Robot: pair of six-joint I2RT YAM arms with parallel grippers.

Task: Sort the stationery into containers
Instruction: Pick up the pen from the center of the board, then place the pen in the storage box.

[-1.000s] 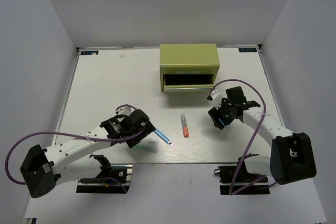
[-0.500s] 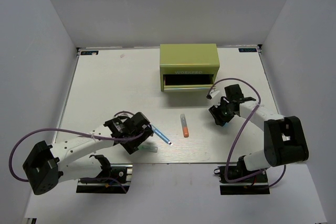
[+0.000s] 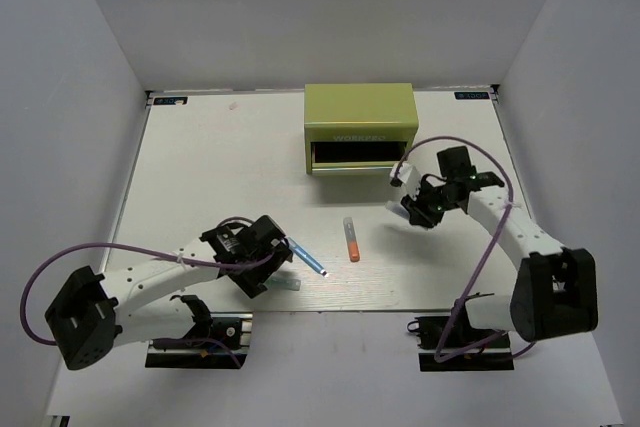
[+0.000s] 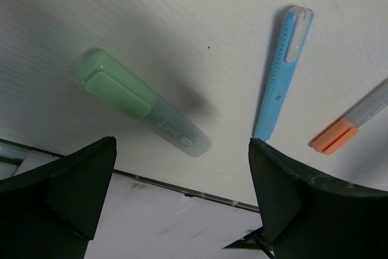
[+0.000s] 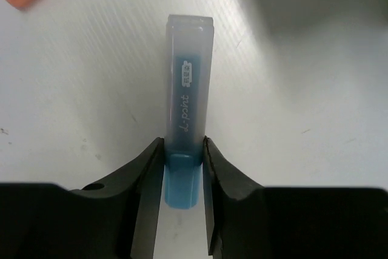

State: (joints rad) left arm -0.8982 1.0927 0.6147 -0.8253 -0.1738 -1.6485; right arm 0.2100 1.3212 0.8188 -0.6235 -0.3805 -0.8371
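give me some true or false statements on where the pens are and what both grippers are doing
1. The right gripper is closed on the blue pen. True.
2. The left gripper holds the mint green pen. False: it is open above the pen, which lies on the table.
3. The light blue pen lies between the mint green pen and the orange pen. True.
4. The orange pen is inside the lime-green chest. False: it lies on the table in front of the chest.
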